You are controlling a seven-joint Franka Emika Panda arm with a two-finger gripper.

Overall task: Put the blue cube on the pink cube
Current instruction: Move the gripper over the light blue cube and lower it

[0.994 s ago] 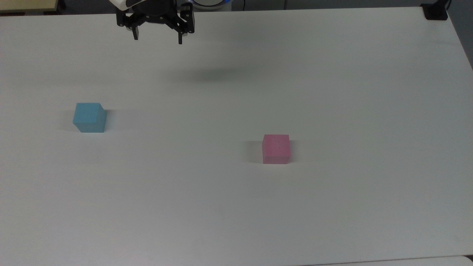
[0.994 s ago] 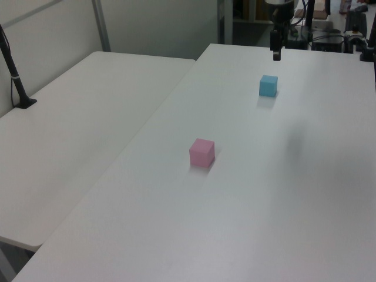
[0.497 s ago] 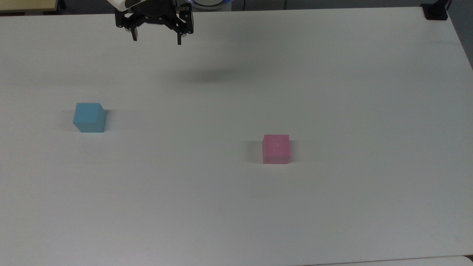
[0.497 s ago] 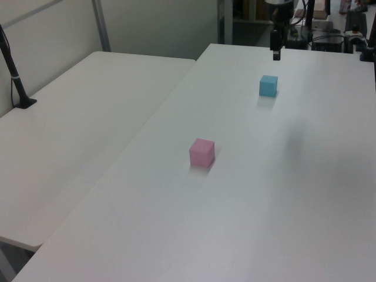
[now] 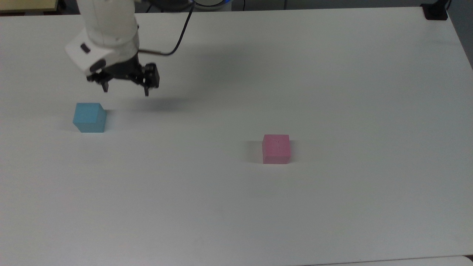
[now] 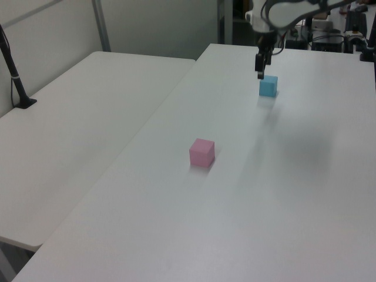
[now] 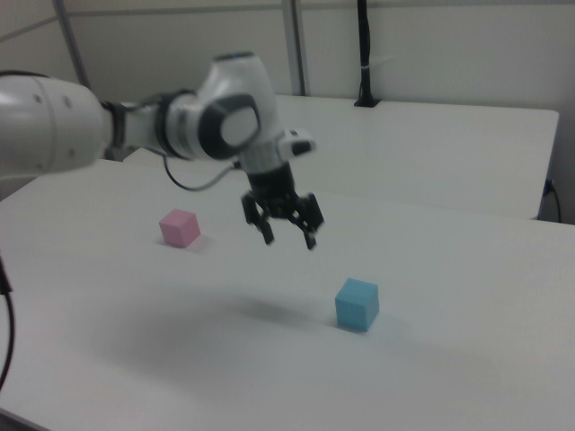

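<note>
The gripper [image 5: 126, 91] hung above the table [image 5: 332, 92] with its fingers spread apart and nothing between them, up and to the top view's right of the blue cube [image 5: 89, 117]. The right view showed clear air under the fingertips [image 7: 310, 242]. The matte, square-edged pink cube [image 5: 276, 148] sat well apart from the blue cube, on the smooth white tabletop.

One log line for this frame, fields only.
phase: approach | gripper: open, empty, above table | blue cube: on table, untouched | pink cube: bare
</note>
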